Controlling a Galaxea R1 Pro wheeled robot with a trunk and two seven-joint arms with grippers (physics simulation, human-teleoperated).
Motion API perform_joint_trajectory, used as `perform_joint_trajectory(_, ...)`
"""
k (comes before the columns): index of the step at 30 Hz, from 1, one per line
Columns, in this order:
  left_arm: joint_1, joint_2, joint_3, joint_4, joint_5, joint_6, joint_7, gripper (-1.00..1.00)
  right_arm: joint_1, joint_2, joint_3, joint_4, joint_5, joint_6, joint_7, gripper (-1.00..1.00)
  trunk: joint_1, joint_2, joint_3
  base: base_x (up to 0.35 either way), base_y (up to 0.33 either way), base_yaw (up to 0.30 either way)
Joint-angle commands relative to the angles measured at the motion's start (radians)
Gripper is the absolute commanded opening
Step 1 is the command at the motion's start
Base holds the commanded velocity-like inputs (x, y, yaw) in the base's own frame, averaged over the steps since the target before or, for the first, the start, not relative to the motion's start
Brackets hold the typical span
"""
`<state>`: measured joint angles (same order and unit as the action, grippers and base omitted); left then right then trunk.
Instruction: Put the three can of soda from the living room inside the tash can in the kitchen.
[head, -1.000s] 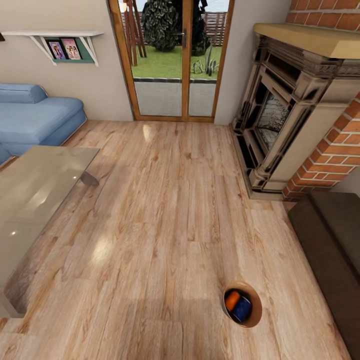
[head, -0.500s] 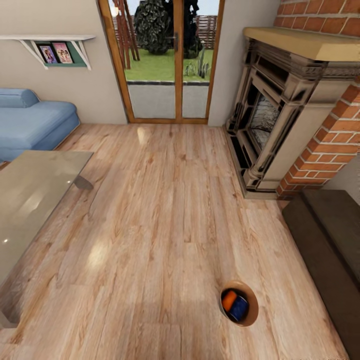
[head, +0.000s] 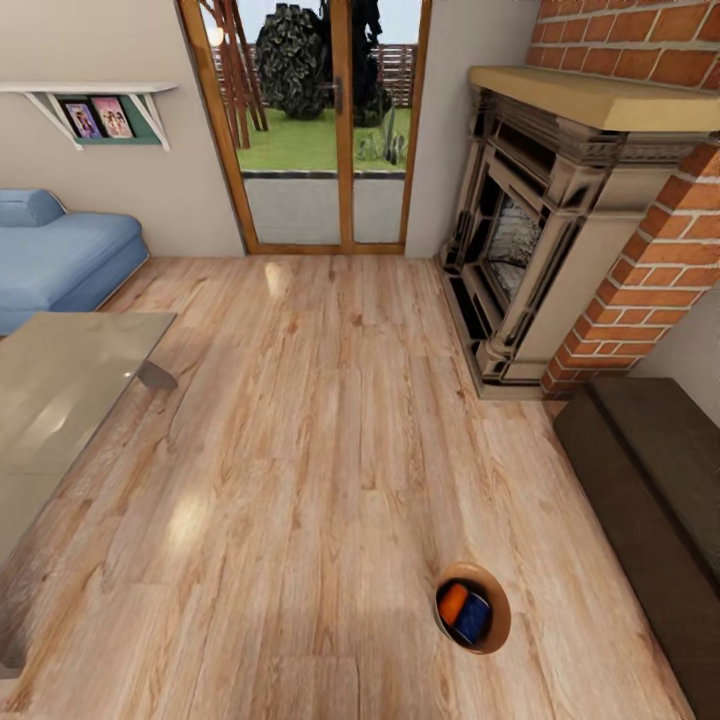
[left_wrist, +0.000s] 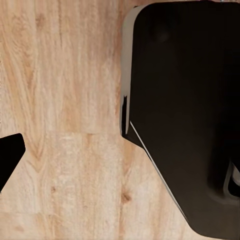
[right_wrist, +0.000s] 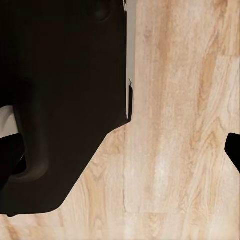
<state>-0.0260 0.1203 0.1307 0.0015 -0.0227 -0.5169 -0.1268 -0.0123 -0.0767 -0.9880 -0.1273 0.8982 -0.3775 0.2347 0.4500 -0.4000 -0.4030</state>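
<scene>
In both wrist views a large black part of the robot's body hangs over the wooden floor (left_wrist: 65, 125), with only a dark tip at the frame edge, so I cannot tell if the jaws of the left or the right arm are wide or narrow; nothing is seen between them. In the head view, the tash can (head: 497, 622) stands on the floor at the lower right of the frame, and inside it lie an orange can (head: 453, 602) and a dark blue can (head: 472, 618), touching each other; a third can I cannot make out. Compared with a second ago, the whole picture has slid: the glass doors (head: 320, 130) and the fireplace (head: 530, 240) now sit more to the left and the glass desk (head: 50, 400) shows less, so the camera has moved, not the things. I judge that the robot is travelling, still in the living room, and the bin is not yet in the kitchen.
</scene>
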Motion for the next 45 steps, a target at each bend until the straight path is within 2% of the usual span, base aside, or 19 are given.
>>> perform_joint_trajectory(1,0.0,0.0,0.0,0.0,0.0,0.0,0.0,1.0,0.0,0.0,0.0,0.0,0.0,0.0,0.0,1.0,0.0,0.0,0.0,0.0,0.0,-0.018)
perform_joint_trajectory(26,0.0,-0.001,0.001,0.0,0.002,0.0,0.007,1.0,0.0,0.0,0.006,-0.001,0.002,0.001,0.001,1.0,0.0,0.0,0.031,0.0,0.0,-0.002)
perform_joint_trajectory(45,-0.001,0.001,0.003,-0.006,0.004,0.0,0.009,1.0,0.0,0.0,0.007,0.001,0.007,0.008,0.001,1.0,0.0,0.0,0.033,0.0,0.0,0.0)
